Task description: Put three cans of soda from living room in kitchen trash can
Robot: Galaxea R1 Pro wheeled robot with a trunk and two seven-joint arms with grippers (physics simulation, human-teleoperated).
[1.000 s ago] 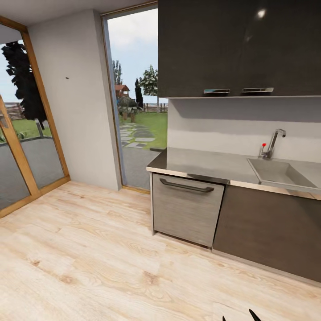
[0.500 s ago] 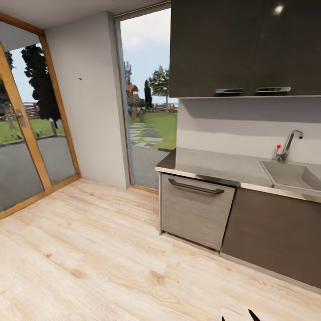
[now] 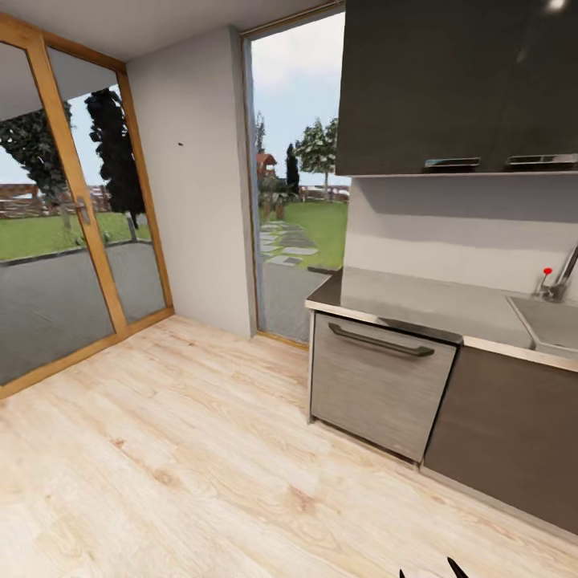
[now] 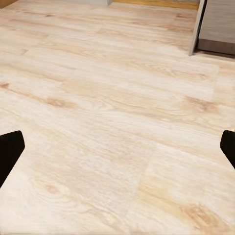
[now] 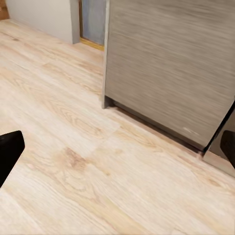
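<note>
Along the right side of the head view, from about one to four o'clock, runs the kitchen [image 3: 449, 241]: dark glossy upper cabinets [image 3: 457, 80] over a grey backsplash [image 3: 449, 233], and below them a grey steel worktop [image 3: 417, 301]. At three o'clock, cut by the picture's edge, sits the corner of a sink [image 3: 550, 321] with part of a chrome tap [image 3: 566, 273] and a small red knob [image 3: 547, 272] just beside it. Under the worktop's near end is a brushed-steel appliance front [image 3: 377, 389] with a dark bar handle [image 3: 380, 341], and a dark lower cabinet door [image 3: 514, 429] next to it toward four o'clock.

Toward twelve o'clock a tall window [image 3: 293, 185] looks onto grass, trees and a stone path. From nine to ten o'clock stand wood-framed glass doors [image 3: 76, 217], with a plain white wall [image 3: 201, 185] between them and the window. Light wood floor [image 3: 185, 457] covers the lower half.

At five o'clock, at the very bottom edge, two small dark tips show, perhaps fingertips, too cropped to be sure.

The left pincer [image 4: 117, 149] is spread wide over bare floor. The right pincer [image 5: 117, 149] is also spread wide, holding nothing, above floor near the foot of the appliance front.
</note>
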